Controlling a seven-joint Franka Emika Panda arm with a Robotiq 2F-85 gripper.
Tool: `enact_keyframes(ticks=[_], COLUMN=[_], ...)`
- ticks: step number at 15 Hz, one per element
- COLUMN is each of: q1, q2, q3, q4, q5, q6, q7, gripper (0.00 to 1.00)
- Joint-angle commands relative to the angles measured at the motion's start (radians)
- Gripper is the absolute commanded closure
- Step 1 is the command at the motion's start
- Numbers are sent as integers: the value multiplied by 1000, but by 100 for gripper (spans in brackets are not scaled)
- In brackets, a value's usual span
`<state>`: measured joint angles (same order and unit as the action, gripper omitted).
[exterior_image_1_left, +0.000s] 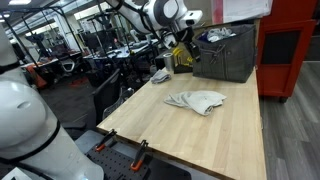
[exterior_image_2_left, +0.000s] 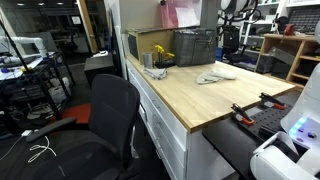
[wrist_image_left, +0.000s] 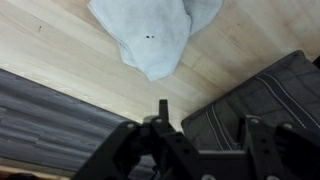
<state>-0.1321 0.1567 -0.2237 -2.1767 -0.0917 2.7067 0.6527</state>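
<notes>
Looking in an exterior view, we find the gripper (exterior_image_1_left: 181, 54) hanging over the far end of the wooden table (exterior_image_1_left: 230, 140), just beside the grey crate (exterior_image_1_left: 225, 55). A small crumpled cloth (exterior_image_1_left: 160, 75) lies near the table edge to the gripper's left. It sits on open wood clear of the crate, which we judge leaves room to come at it from above. A larger pale cloth (exterior_image_1_left: 196, 100) rests in folds mid-table, well apart.

In an exterior view past the office chair (exterior_image_2_left: 110, 110), we see the grey crate (exterior_image_2_left: 195, 45) and the pale cloth (exterior_image_2_left: 215, 76), and can make out the gripper.

In the wrist view, the fingers (wrist_image_left: 130, 155) stand spread with nothing between them. The larger pale cloth (wrist_image_left: 150, 35) lies ahead, untouched.
</notes>
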Motion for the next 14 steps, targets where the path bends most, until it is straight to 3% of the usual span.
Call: enact_keyframes(ticks=[1,3,9,14], q1=[22,17,20,9], q2=[-75,-110,-73,60], q3=[34,90,155,177], q4=[-99,-145,-156,-135], q5=[73,236,641,926], q6=[-24,-64,-184,-75], q7=[-52,-162,-364,-521], gripper=[11,0,0,0])
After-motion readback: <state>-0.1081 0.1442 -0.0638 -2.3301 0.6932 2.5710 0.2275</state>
